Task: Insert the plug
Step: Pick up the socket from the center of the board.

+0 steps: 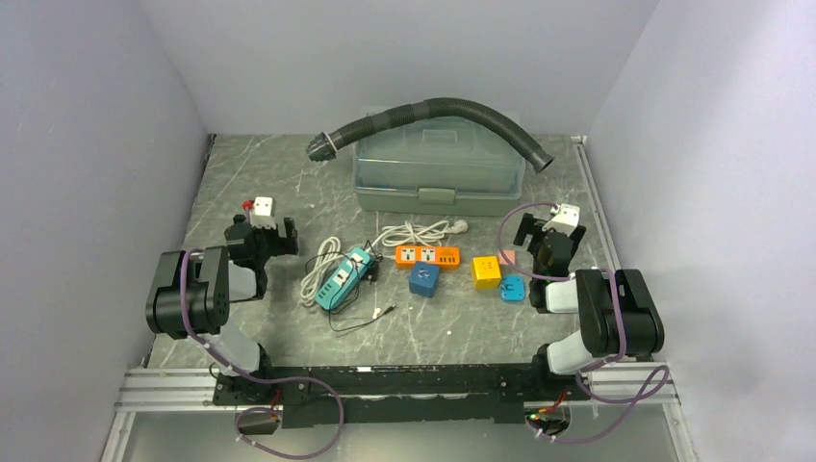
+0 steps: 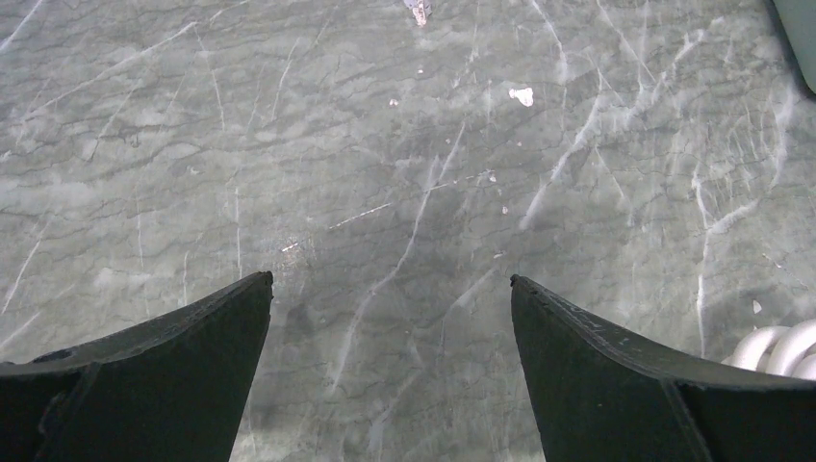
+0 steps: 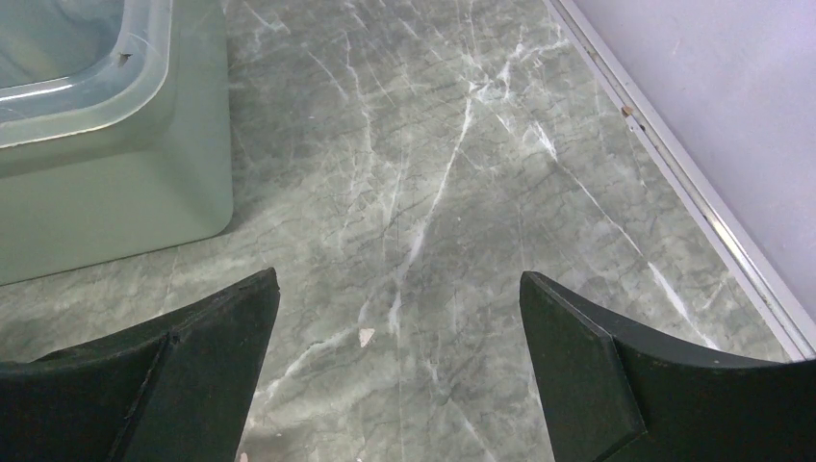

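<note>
presently both hands are seen spread wide, and nothing is held in either. the left hand [image 1: 262, 234] is poised over the left part of the desk [image 1: 289, 192], well apart from the clutter in the middle; in its wrist view only bare marbled surface is framed between the two dark fingers [image 2: 173, 366], with a loop of a white lead [image 2: 781, 348] caught at the lower right edge. the right hand [image 1: 547, 237] is held over the right part of the desk, near the pale lidded box [image 1: 438, 173], a corner of which is shown at the upper left of its wrist view.

the plug [image 1: 463, 227] is found at the end of a white cord [image 1: 412, 233] coiled just in front of the box, and it is not inserted in anything. just in front of that cord an orange power strip [image 1: 427, 255] is laid flat, sockets up. to its left a teal power strip [image 1: 342, 277] is set at a slant, with the white lead and a thin black lead [image 1: 358, 318] looped beside it. a blue cube adapter [image 1: 424, 279], a yellow cube adapter [image 1: 487, 270] and a small light-blue piece [image 1: 513, 288] are placed near the orange power strip. a black ribbed hose [image 1: 433, 111] is draped over the box.
</note>
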Tool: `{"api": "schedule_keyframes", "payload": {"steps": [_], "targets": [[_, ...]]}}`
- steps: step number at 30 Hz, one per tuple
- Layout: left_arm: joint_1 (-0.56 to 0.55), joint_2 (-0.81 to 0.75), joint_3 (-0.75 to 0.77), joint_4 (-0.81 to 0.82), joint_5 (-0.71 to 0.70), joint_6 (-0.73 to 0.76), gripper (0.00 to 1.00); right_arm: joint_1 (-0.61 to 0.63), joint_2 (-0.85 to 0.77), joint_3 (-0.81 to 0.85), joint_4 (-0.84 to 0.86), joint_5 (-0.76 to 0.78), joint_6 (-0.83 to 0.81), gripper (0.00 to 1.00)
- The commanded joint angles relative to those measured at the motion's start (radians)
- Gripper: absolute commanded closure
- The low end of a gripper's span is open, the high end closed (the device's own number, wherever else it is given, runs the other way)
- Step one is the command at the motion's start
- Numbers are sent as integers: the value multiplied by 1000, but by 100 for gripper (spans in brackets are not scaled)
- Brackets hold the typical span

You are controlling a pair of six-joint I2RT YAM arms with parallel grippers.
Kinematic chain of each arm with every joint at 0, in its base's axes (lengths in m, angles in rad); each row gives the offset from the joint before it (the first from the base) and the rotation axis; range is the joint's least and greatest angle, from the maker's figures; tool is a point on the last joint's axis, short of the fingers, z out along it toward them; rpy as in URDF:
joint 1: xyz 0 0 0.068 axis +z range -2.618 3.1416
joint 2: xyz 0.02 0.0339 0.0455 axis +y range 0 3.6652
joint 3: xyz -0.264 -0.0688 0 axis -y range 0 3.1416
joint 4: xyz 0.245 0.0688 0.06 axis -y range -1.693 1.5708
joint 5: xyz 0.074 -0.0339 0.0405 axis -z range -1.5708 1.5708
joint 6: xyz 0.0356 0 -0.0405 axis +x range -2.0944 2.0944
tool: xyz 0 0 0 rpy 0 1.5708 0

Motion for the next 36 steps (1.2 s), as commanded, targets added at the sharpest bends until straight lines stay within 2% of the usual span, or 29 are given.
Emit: {"api": "schedule_keyframes", "payload": {"steps": [1,6,8,10,11,13,16,18,23,25,26,27,30,32,36], "targets": [[0,-2,22,29,-14,-21,1,-4,-11,3,57,-6,-1,0],[0,-3,21,30,-13,-20,1,-4,-19,0,67,22,4,0],[25,-24,40,-9,13,-47,1,-4,-57,18,-17,91,45,0],[84,-107,149,-268,77,-101,1,23,-95,51,-104,126,42,0],[103,-121,228,-465,125,-85,1,26,-128,79,-205,146,64,0],[111,-130,370,-687,190,27,1,26,-171,157,-424,170,138,0],[133,-171,410,-796,214,17,1,27,-156,333,-729,137,192,0],[153,-209,417,-845,235,3,1,26,-171,374,-802,93,285,0],[205,-260,538,-1106,367,-7,1,6,-306,357,-788,-150,637,0],[210,-259,610,-1239,445,33,1,6,-333,359,-751,-261,614,0],[210,-260,638,-1293,497,59,1,16,-333,386,-794,-306,591,0],[211,-261,659,-1338,532,89,1,56,-331,422,-856,-293,557,0],[197,-269,693,-1460,594,160,1,255,-357,464,-943,-110,451,0],[159,-276,701,-1549,587,223,1,369,-379,461,-959,-44,418,0],[43,-320,659,-1624,514,316,1,589,-352,502,-1019,36,372,0]]}}
